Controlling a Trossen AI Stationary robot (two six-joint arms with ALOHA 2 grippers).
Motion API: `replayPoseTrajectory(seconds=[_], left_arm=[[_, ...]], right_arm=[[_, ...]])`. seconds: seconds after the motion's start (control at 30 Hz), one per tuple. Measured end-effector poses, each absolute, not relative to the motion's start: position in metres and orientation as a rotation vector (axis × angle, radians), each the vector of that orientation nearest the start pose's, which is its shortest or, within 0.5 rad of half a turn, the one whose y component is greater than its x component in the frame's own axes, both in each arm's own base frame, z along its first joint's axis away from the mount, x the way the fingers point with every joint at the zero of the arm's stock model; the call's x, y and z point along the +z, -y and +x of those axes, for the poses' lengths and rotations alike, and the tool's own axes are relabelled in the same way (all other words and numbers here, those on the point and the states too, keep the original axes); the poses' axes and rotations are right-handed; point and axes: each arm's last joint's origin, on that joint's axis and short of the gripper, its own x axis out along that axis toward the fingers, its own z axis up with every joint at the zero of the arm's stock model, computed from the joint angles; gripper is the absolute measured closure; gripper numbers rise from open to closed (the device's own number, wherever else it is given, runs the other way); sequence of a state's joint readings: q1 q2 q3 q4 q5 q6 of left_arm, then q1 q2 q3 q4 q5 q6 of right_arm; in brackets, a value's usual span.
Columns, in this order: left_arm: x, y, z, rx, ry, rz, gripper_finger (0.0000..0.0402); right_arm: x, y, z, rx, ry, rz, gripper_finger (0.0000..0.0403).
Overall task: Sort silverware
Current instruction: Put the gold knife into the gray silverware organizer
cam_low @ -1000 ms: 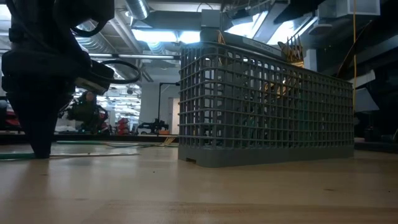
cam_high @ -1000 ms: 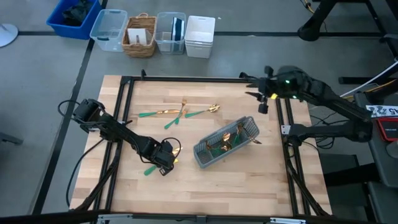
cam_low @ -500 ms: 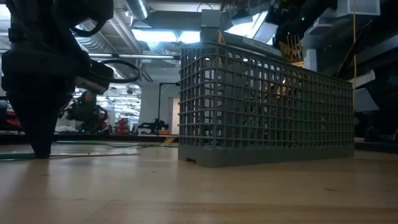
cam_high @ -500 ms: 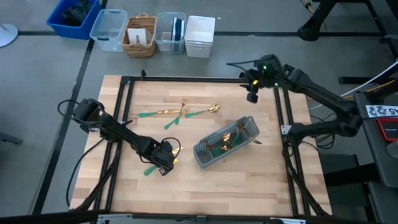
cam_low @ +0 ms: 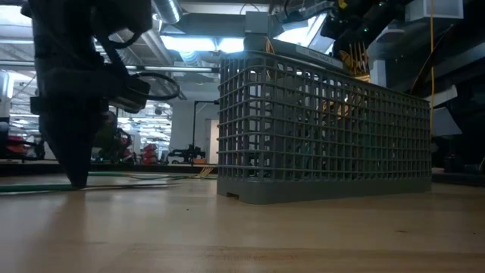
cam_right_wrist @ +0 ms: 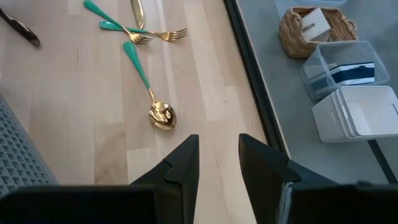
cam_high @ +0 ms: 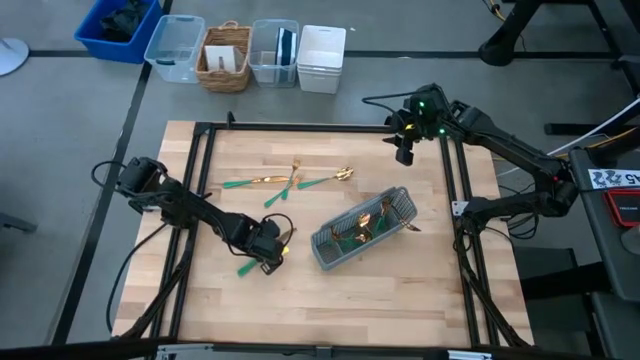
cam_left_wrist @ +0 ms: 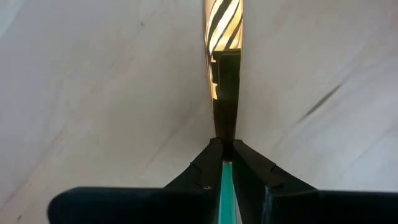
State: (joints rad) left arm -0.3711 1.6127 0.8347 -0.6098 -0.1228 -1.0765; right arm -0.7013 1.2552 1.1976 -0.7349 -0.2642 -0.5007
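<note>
Caddy (cam_high: 362,229) marks my bearings on the desk (cam_high: 300,300). My left pincer (cam_high: 268,256) sits low just beside its near end, fingers pinched onto a teal-handled knife (cam_left_wrist: 224,93) lying flat on the wood. My right pincer (cam_high: 404,152) hangs beyond the caddy's far end, fingers apart and empty. Loose silverware (cam_high: 290,180) lies behind the caddy; more stands inside it.
</note>
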Motion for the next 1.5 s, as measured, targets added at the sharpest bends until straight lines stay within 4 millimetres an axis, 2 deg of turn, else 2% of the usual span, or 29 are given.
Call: replayPoseTrajectory(seconds=[0.27, 0.53, 0.67, 1.2, 1.5], left_arm=[[0.144, 0.087, 0.251, 0.52, -1.276, -0.573, 0.0372], [0.144, 0.087, 0.253, 0.472, -1.271, -0.541, 0.0303], [0.144, 0.087, 0.253, 0.443, -1.279, -0.502, 0.0287], [0.145, 0.093, 0.254, 0.386, -1.268, -0.464, 0.0313], [0.131, 0.101, 0.253, 0.4, -1.32, -0.403, 0.0313]], right_arm=[[0.332, 0.158, 0.198, -0.225, -0.783, -0.101, 0.0288], [0.332, 0.158, 0.198, -0.223, -0.782, -0.101, 0.0288], [0.332, 0.158, 0.198, -0.223, -0.782, -0.101, 0.0288], [0.332, 0.158, 0.198, -0.222, -0.782, -0.1, 0.0288], [0.332, 0.157, 0.199, -0.219, -0.78, -0.099, 0.0288]])
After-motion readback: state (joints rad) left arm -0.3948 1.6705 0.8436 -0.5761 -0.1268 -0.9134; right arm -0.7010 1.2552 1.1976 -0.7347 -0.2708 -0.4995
